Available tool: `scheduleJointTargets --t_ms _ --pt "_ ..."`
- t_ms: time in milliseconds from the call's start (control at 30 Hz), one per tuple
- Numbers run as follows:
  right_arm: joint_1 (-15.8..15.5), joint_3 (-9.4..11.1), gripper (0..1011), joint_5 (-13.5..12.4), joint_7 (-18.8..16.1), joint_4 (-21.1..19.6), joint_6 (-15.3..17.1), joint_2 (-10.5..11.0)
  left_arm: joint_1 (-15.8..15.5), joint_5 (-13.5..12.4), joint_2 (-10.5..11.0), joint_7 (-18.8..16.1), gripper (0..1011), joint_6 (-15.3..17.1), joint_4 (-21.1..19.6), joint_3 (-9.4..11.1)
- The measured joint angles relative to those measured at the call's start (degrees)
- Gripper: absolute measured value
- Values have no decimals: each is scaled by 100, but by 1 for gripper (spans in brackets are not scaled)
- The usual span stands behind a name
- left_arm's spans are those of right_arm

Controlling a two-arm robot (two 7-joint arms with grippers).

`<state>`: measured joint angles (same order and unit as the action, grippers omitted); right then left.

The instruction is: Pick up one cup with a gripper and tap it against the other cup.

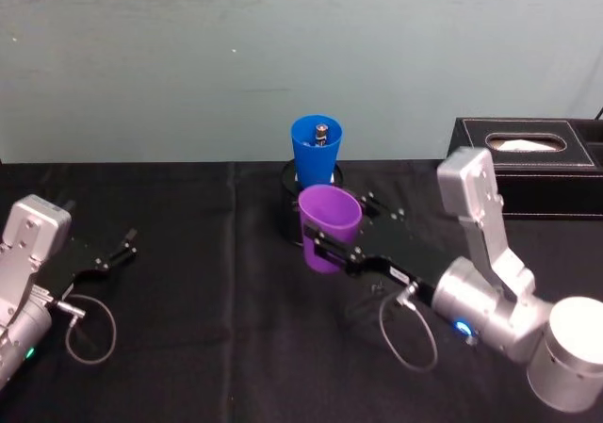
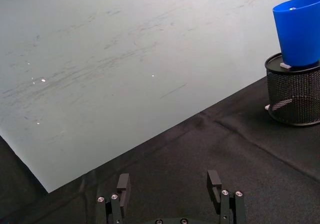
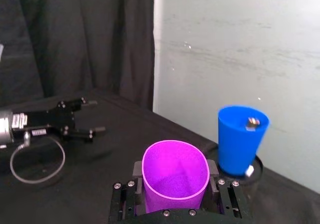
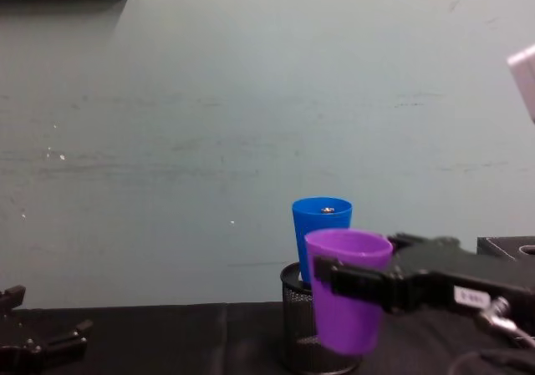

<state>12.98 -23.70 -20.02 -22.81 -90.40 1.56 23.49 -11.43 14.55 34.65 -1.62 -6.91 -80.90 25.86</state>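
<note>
Pick is done: the right end effector (image 1: pixel 330 244) is clamped on the purple cup (image 1: pixel 329 225), one finger on each side of it just below the rim, as the right wrist view shows clearly. The cup is upright, rim up, and in the chest view its base hangs clear of the table (image 1: pixel 188 282), so it is lifted, not resting. The blue cup (image 1: pixel 316 150) sits upright in the top of a black wire-mesh holder (image 4: pixel 301 325) toward the back of the table, with a small metallic object inside it near the rim. The purple cup is just in front of the blue one and lower; in the head view the two overlap slightly, and in the chest view the purple rim sits just below and to the right of the blue cup's body. Whether they are touching cannot be told: the right wrist view shows a gap between them, but the tap is probably made already. Judged remaining: lower the purple cup to the table, away from the blue one, and let it go. The left end effector (image 1: pixel 113 253) is parked low over the table at the left, fingers apart, holding nothing. A black tissue box (image 1: pixel 528 159) sits at back right, out of the way.
</note>
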Motion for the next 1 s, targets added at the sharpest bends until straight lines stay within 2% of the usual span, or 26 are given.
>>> scheduleJointTargets --t_ms 133,400,633,1000 --pt "-264 98 735 33 56 20 -192 10 0 0 0 0 1000 0 0 0" --pt "-491 134 734 156 55 222 -445 -89 0 0 0 0 1000 0 0 0" --pt "-594 130 734 283 53 424 -630 -217 0 0 0 0 1000 0 0 0" --pt "-681 171 734 366 20 582 -749 -364 0 0 0 0 1000 0 0 0"
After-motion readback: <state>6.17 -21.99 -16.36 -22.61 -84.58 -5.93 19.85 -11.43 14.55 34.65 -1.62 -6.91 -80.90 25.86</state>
